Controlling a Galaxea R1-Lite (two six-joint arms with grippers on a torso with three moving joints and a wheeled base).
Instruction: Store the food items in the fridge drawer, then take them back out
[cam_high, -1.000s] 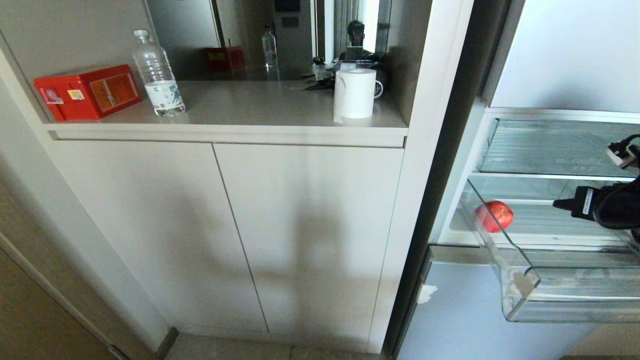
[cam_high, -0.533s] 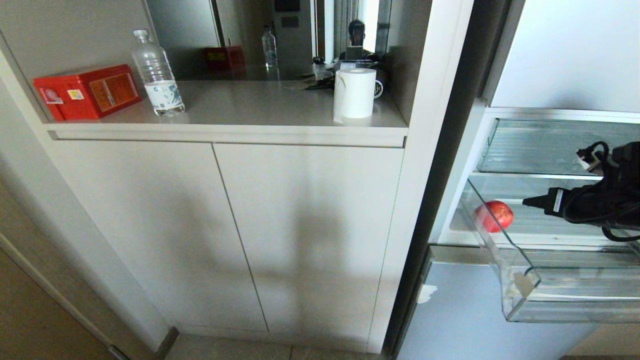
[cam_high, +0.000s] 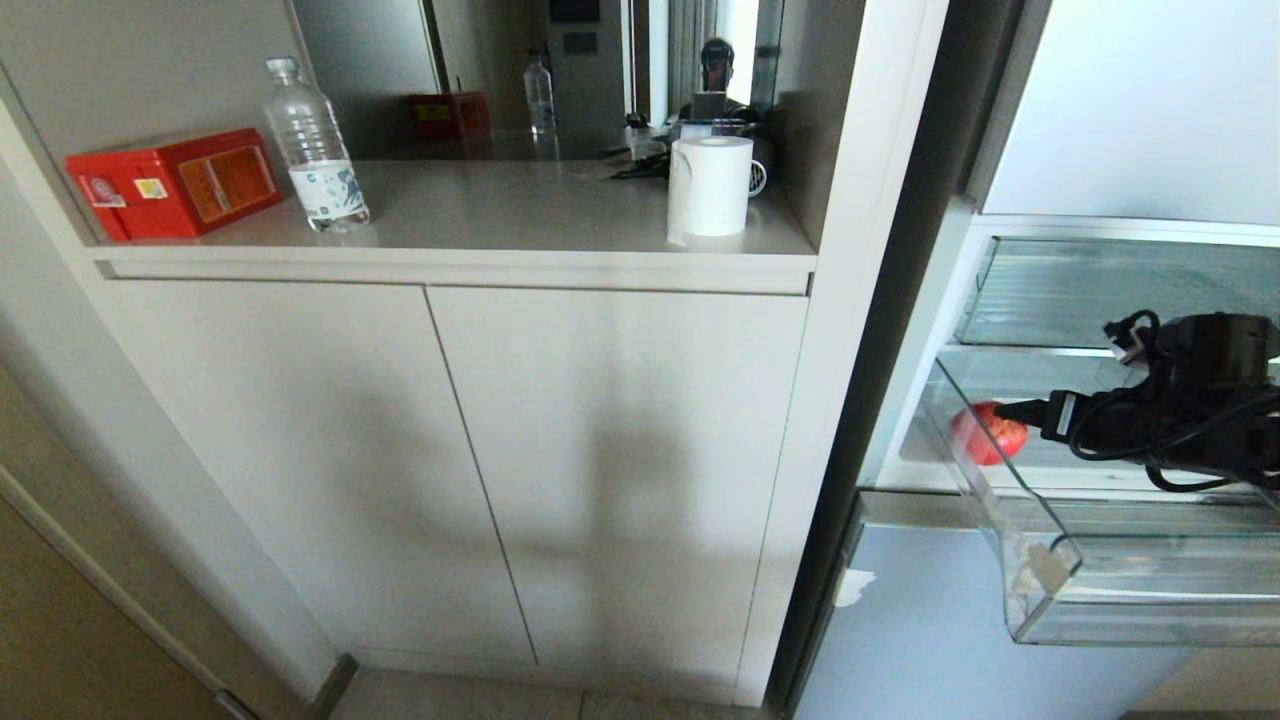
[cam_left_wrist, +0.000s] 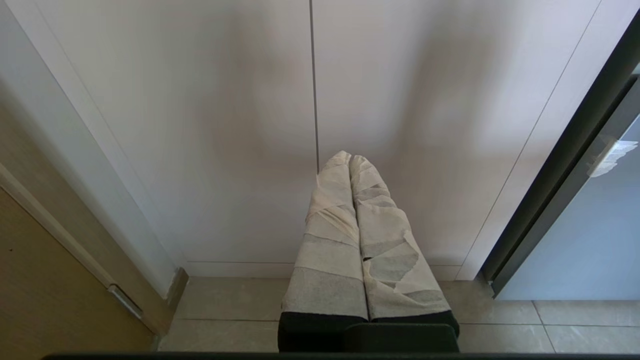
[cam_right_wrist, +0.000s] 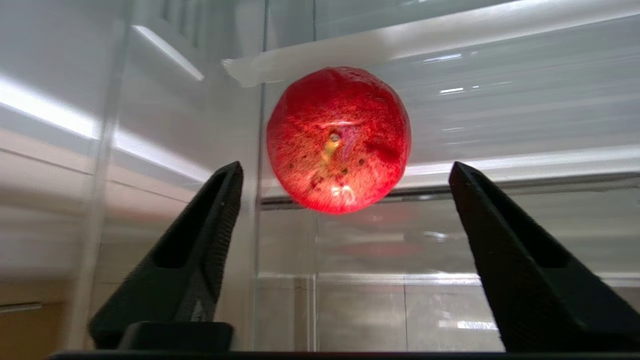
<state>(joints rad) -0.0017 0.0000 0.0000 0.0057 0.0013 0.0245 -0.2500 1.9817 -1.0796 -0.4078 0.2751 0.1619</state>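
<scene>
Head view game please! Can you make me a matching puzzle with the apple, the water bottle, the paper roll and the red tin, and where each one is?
Things:
1. apple
2. water bottle
3. paper roll
4. red tin

Places:
A. right end of the counter
B. far left of the counter
C. in the pulled-out fridge drawer
D. on the counter, just right of the red tin

Pairs: 1-C, 2-D, 3-A, 4-B
</scene>
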